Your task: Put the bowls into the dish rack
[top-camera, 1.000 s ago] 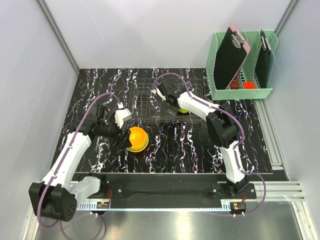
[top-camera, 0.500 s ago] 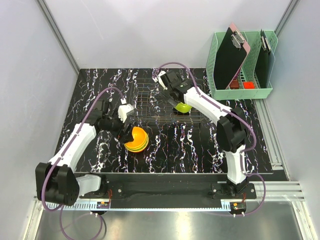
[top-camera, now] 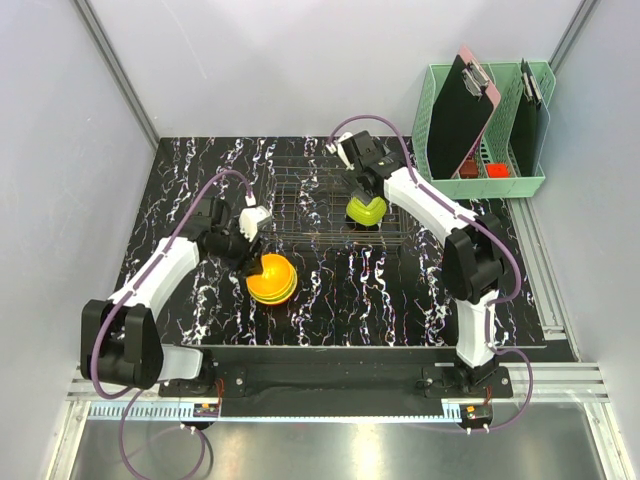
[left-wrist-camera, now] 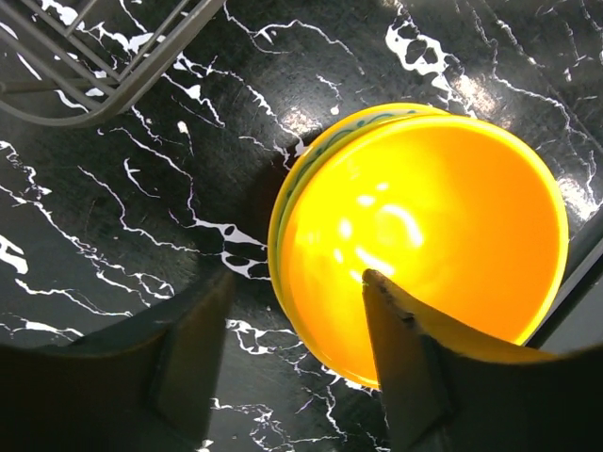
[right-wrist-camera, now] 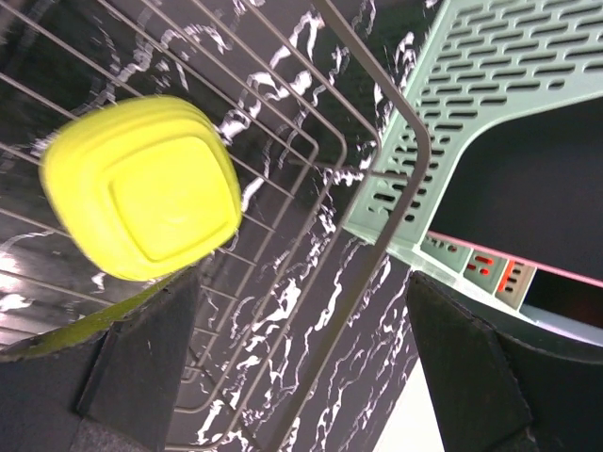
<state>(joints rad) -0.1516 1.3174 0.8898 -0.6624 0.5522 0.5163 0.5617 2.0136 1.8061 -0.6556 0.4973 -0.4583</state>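
Note:
A stack of bowls stands on the black marble table, an orange bowl (top-camera: 271, 276) (left-wrist-camera: 424, 226) on top and a yellow-green rim (left-wrist-camera: 287, 193) beneath it. My left gripper (top-camera: 254, 250) (left-wrist-camera: 297, 275) straddles the orange bowl's near rim, one finger inside and one outside. The outer finger stands apart from the wall, so the jaws are open. A yellow-green bowl (top-camera: 366, 210) (right-wrist-camera: 141, 198) leans on edge in the wire dish rack (top-camera: 300, 205) (right-wrist-camera: 396, 169), its base towards the right wrist camera. My right gripper (top-camera: 360, 186) (right-wrist-camera: 301, 282) hovers over the rack beside that bowl, open and empty.
A mint-green plastic basket (top-camera: 480, 186) (right-wrist-camera: 490, 75) with two dark clipboards (top-camera: 460, 110) stands at the back right, close to the rack's right end. A corner of the rack (left-wrist-camera: 113, 75) lies just beyond the bowl stack. Grey walls enclose the table on three sides.
My left gripper has come down over the orange bowl's rim and its jaws have narrowed. My right gripper has drawn back from the yellow-green bowl, which stays in the rack.

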